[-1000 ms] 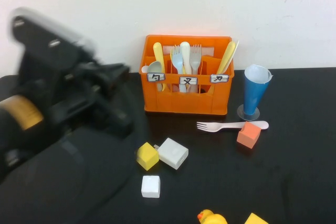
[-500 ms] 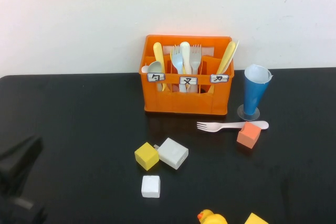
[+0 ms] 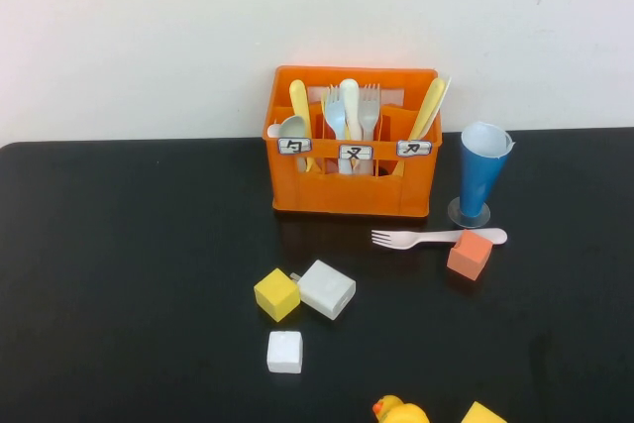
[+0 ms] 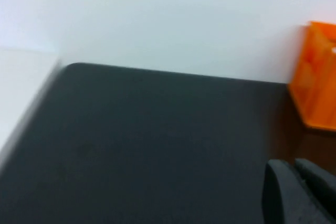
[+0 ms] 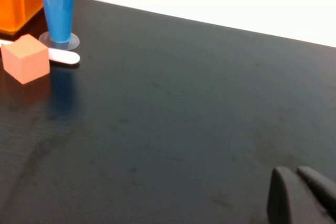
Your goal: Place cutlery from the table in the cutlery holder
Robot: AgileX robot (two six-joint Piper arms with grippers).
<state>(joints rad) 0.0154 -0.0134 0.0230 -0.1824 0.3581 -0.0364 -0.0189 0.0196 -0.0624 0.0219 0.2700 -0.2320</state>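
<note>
The orange cutlery holder (image 3: 352, 190) stands at the back of the black table (image 3: 129, 245), with a yellow spoon, forks and other cutlery upright in its compartments. One whitish fork (image 3: 416, 239) lies flat on the table in front of the holder's right side. Neither arm shows in the high view. My left gripper (image 4: 292, 165) is shut and empty over bare table, left of the holder (image 4: 320, 77). My right gripper (image 5: 295, 172) is shut and empty over bare table, well to the right of the fork's handle (image 5: 63, 56).
A blue paper cup (image 3: 482, 175) stands right of the holder. An orange cube (image 3: 470, 255) touches the fork's handle. A yellow cube (image 3: 277, 294), a grey-white cube (image 3: 327, 289) and a white cube (image 3: 284, 352) lie mid-table. A yellow duck (image 3: 396, 410) sits at the front edge.
The left arm, large in the high view a second ago, has pulled back down and left out of that view. The fork, holder and cubes have not moved.
</note>
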